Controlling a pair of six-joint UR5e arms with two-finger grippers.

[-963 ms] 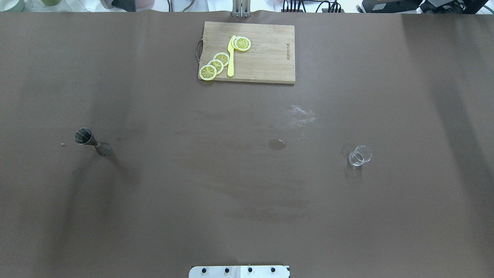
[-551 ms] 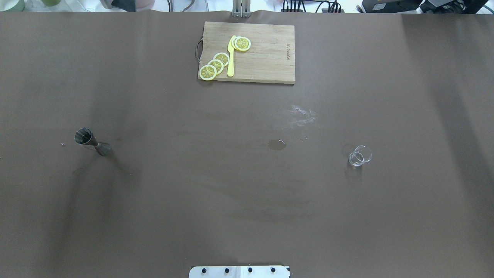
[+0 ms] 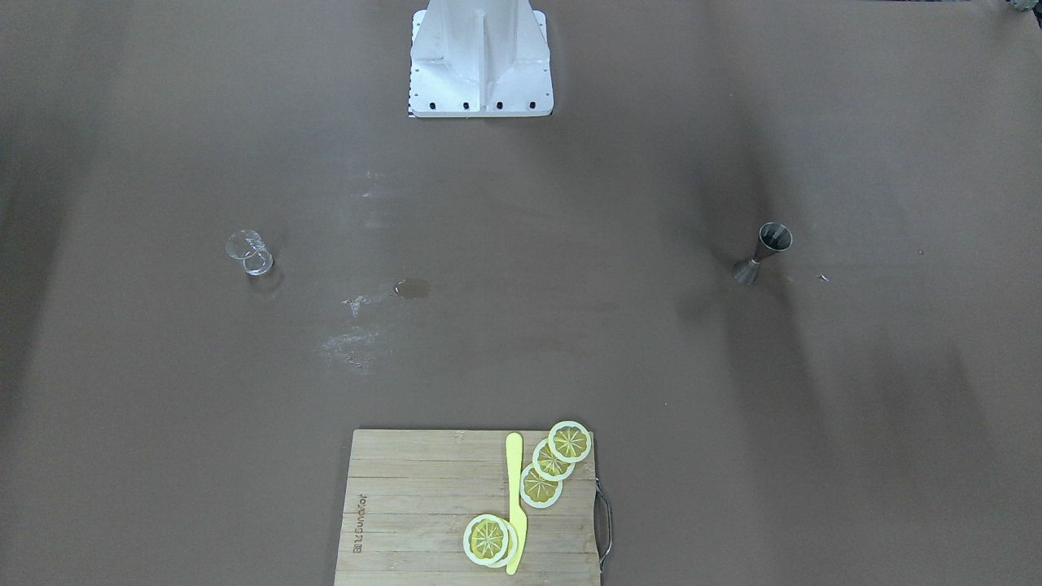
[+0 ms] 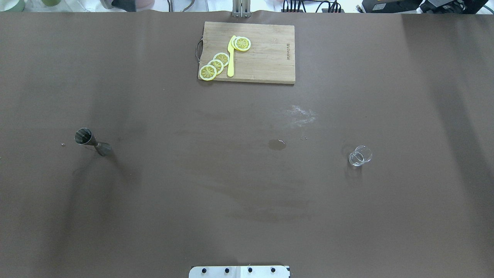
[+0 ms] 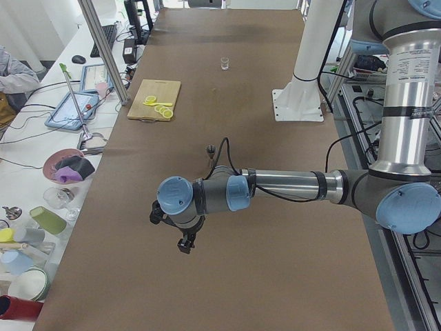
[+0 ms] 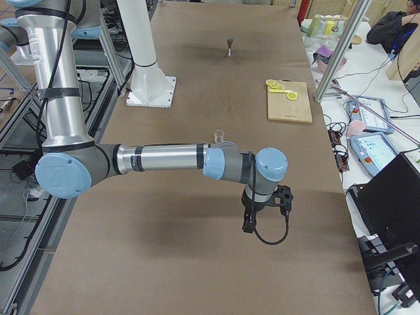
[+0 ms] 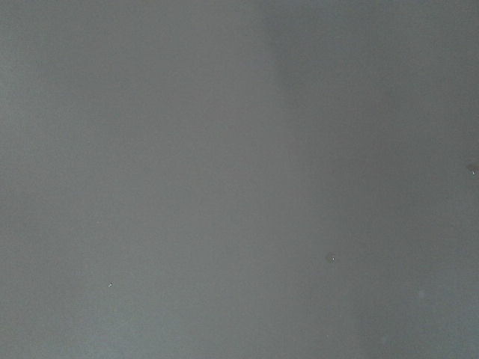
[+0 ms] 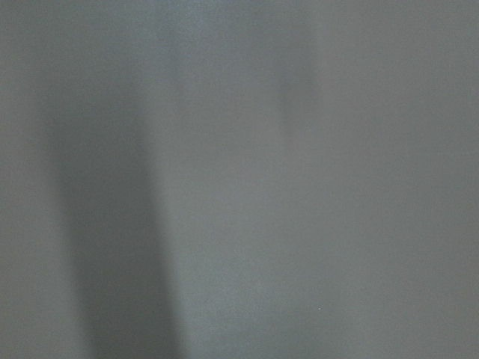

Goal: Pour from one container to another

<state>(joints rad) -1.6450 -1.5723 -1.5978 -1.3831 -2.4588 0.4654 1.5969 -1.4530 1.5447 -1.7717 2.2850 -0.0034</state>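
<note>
Steel jigger and glass, well apart.
Overhead: jigger at nine o'clock, glass at three; left gripper, right gripper: grip can't be told.

The jigger stood upright near the left end of the counter, with the tumbler well apart from it toward the right end. The cutting board lay at the middle of the far edge, carrying lemon slices with a knife among them.
</note>
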